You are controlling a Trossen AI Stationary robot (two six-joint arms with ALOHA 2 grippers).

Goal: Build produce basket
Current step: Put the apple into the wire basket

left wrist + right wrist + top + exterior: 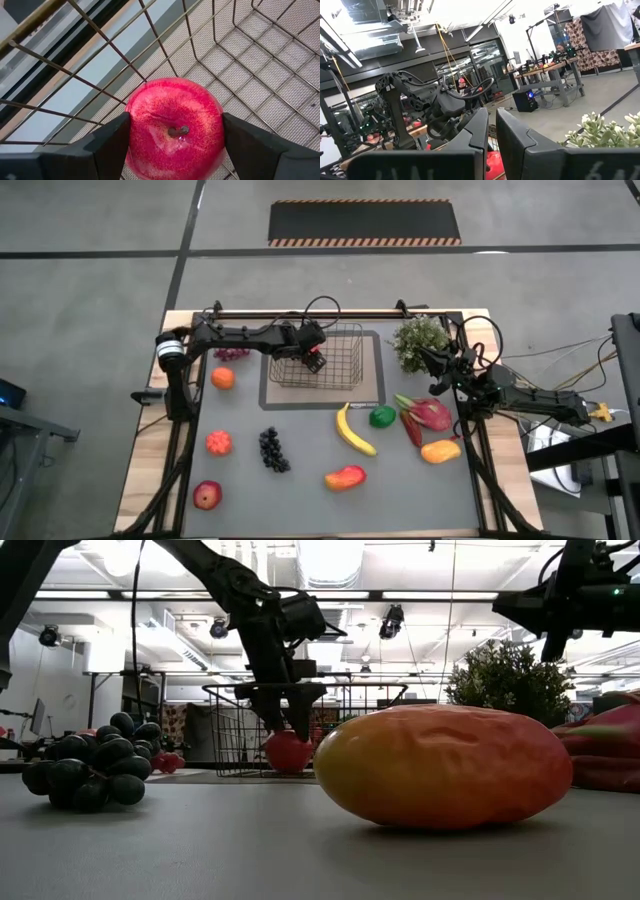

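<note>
Left gripper [172, 150] fingers clamping red apple [174, 131] sidewise inside basket [318, 358]; apple looking light, stiff, glossy-slippery. Right gripper [437, 363] waiting far right, fingers closed, empty.

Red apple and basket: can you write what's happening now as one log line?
left gripper: holds red apple inside basket | right gripper: shut, waiting by plant

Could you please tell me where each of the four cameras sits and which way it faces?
High view: overhead, looking straight down on the table, both arms, the basket.
Low view: at tabletop height, looking level past a mango toward the basket; left gripper comes from above.
Left wrist view: inside the basket, its fingers around a red apple.
Right wrist view: raised, facing the room; its own fingers shut.
Shared: the apple appears in the low and left wrist views.
</note>
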